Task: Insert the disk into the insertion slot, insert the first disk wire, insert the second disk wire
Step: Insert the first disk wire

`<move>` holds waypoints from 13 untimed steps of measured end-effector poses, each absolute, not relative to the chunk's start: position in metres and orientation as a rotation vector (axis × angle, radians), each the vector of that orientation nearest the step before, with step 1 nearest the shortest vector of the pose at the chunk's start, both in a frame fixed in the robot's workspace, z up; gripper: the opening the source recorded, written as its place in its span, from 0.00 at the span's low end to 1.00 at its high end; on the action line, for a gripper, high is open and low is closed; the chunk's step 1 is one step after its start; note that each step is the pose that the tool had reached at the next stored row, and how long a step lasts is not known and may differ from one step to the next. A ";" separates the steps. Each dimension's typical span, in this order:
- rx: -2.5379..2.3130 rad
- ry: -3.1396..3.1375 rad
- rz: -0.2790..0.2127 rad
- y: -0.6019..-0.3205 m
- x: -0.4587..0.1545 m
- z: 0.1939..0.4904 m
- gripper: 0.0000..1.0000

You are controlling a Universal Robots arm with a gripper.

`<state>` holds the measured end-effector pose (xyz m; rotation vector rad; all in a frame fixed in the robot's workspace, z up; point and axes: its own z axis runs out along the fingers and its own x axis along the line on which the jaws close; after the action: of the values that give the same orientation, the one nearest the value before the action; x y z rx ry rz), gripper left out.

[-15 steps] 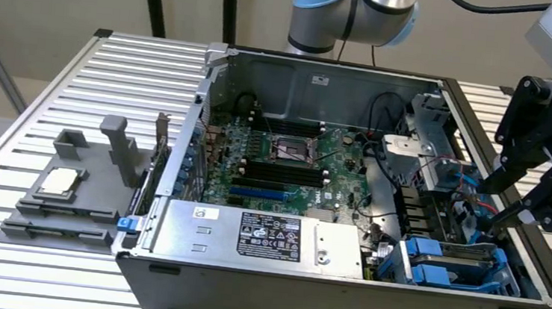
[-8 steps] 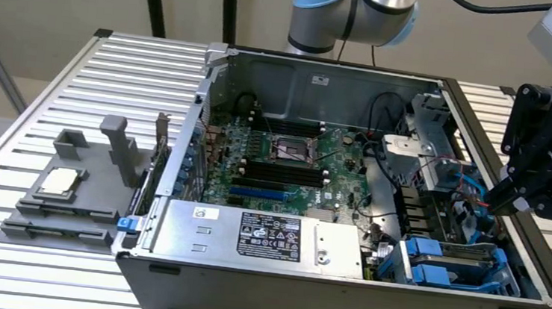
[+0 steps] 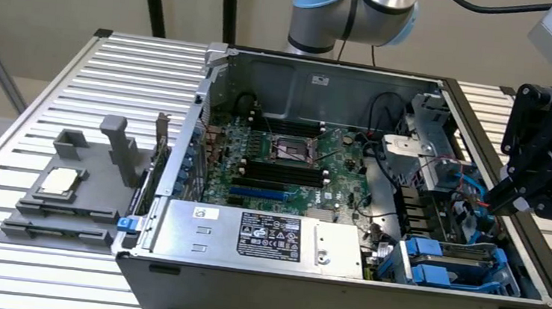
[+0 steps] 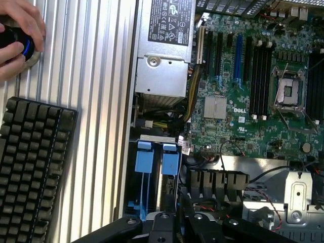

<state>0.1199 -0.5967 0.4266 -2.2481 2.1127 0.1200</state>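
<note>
Working across from the exterior view's left, I had the grey plastic fixture block with upright posts (image 3: 78, 182) well to the left of the large silver power-supply box with the black label (image 3: 259, 235). The green motherboard (image 3: 295, 164) lay just behind that box. Off the box's right end sat the insertion slot (image 3: 428, 250), a dark grey box-shaped drive cage with bright blue latches. I took the flat, blue-framed silver-grey unit lying in it to be the disk (image 3: 472, 263), though its white label was hidden from me. Farther right of the box and higher, the black gripper (image 3: 501, 206) hung over the case's side wall. Its claw was drawn narrow, and it seemed to have something thin pinched in it. I judged the disk stiff, dense for its size, smooth-faced enough to slip, and unforgiving of knocks. I would have gripped it across the long blue plastic sides of the carrier, clear of the label face and the connector end. The exterior view gave me the gripper's height above the cage and the fixture block beyond the box. The wrist view looked straight down past the gripper (image 4: 178, 223) onto the two blue latch tabs of the insertion slot (image 4: 154, 177) beside the power-supply box (image 4: 162, 55). On the far side of that box from the motherboard (image 4: 253, 91), it added a black keyboard (image 4: 35, 167) and a person's hand (image 4: 17, 30) resting on a small dark device with a blue light.
</note>
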 end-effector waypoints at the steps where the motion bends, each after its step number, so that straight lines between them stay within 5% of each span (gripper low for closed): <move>1: -2.248 2.113 0.120 -0.597 0.120 0.427 0.18; 13: -2.248 2.113 0.120 -0.596 0.125 0.426 0.18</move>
<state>0.1251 -0.5964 0.4264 -2.2482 2.1128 0.1202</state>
